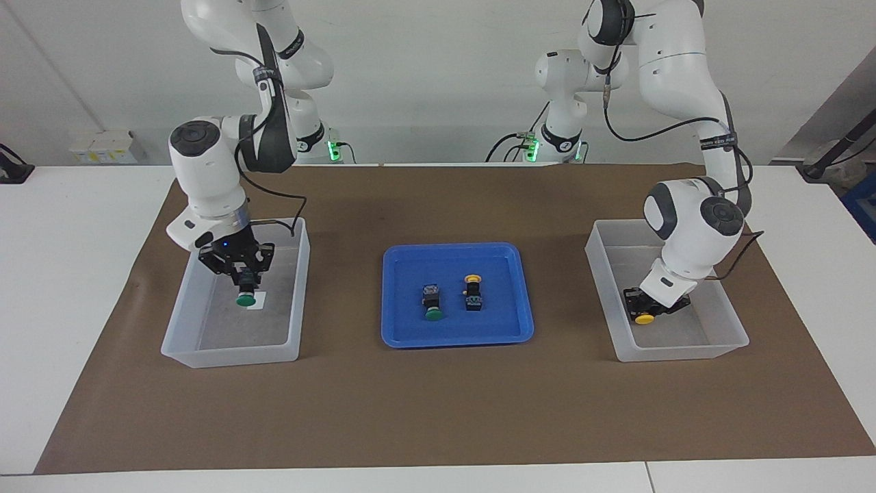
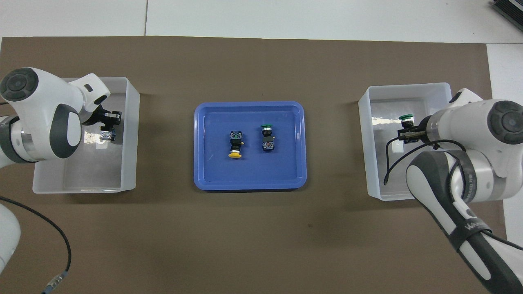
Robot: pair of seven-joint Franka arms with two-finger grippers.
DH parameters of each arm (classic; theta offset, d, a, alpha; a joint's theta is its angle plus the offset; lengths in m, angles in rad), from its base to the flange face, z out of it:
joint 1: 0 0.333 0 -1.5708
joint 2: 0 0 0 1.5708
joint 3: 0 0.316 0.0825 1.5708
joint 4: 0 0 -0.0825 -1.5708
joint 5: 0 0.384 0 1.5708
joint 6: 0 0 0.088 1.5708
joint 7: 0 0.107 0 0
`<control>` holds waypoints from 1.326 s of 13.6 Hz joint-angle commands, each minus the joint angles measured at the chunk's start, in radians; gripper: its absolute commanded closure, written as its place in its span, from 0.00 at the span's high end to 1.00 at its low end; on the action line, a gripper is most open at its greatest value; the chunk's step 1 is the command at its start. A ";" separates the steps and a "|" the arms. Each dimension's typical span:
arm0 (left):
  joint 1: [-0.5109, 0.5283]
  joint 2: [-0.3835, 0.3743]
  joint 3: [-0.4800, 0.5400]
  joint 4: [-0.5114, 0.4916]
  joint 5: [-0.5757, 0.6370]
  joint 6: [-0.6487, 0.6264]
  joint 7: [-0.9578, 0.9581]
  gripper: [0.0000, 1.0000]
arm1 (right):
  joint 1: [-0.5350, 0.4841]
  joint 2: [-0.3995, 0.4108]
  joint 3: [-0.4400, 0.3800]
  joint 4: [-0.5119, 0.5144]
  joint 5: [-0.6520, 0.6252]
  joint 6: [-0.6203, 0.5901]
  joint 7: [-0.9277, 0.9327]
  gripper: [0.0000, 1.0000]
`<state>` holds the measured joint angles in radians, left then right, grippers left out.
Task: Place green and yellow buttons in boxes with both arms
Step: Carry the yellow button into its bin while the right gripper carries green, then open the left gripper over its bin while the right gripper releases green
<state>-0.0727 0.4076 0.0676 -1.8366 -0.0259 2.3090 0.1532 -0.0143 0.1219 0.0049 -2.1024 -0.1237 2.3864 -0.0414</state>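
Bright, even lighting; sharp, with soft shadows.

facing: high, across table, toward robots | overhead: steeply down | shared: blue tray (image 1: 457, 337), both boxes (image 1: 183, 322)

My left end effector (image 2: 107, 127) holds a button over one box (image 2: 130, 122) | my right end effector (image 2: 408, 131) holds a green button (image 2: 406, 118) over the other box (image 2: 367, 134) | blue tray (image 2: 204, 171) between: yellow button (image 2: 234, 148), second green button (image 2: 267, 134).
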 commanded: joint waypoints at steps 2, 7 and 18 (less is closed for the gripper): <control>0.002 -0.024 0.003 -0.021 -0.005 0.012 0.020 0.54 | -0.032 0.094 0.013 0.021 0.021 0.109 -0.025 0.00; 0.004 -0.016 0.001 0.039 0.046 -0.036 0.028 0.93 | -0.038 0.192 0.013 0.081 0.022 0.166 -0.015 0.00; -0.044 0.008 -0.009 0.335 0.030 -0.371 0.009 0.99 | -0.018 0.089 0.049 0.134 0.067 0.019 0.077 1.00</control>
<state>-0.0787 0.4020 0.0549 -1.5415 0.0024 1.9861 0.1731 -0.0303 0.2912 0.0217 -1.9664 -0.0981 2.4881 0.0161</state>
